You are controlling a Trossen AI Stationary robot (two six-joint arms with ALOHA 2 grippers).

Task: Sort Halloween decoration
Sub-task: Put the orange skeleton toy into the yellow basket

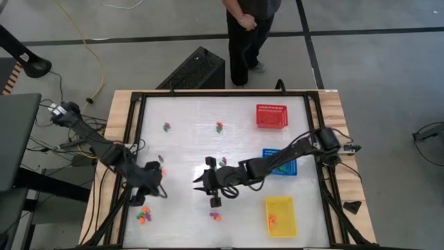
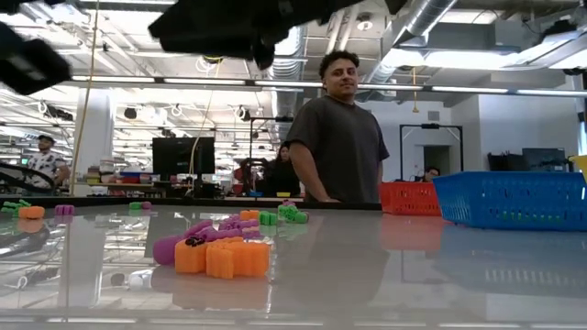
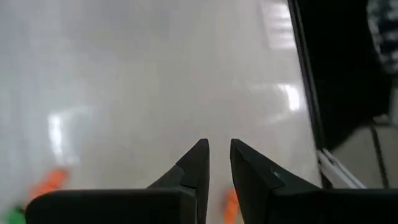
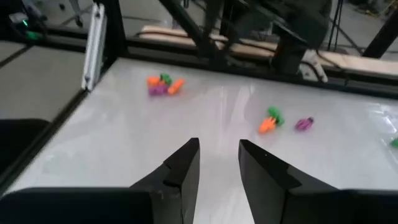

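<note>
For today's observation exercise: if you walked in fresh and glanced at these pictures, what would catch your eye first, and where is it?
Three bright mesh baskets line the table's right side: the red basket farthest back, the blue basket in the middle, the yellow basket nearest. Tiny orange, green and purple trinkets lie scattered in small clusters over the white table. Both dark arms reach in, the right tool mid-table, and a person stands behind.

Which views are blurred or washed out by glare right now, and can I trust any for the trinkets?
Left wrist view: table soft, glare streaks, orange trinket smeared beside the left gripper. Low view: glossy reflections, near orange cluster sharp. Right wrist view: right gripper and orange-green trinket clear, mild sheen. High view: even light, trinkets tiny.
</note>
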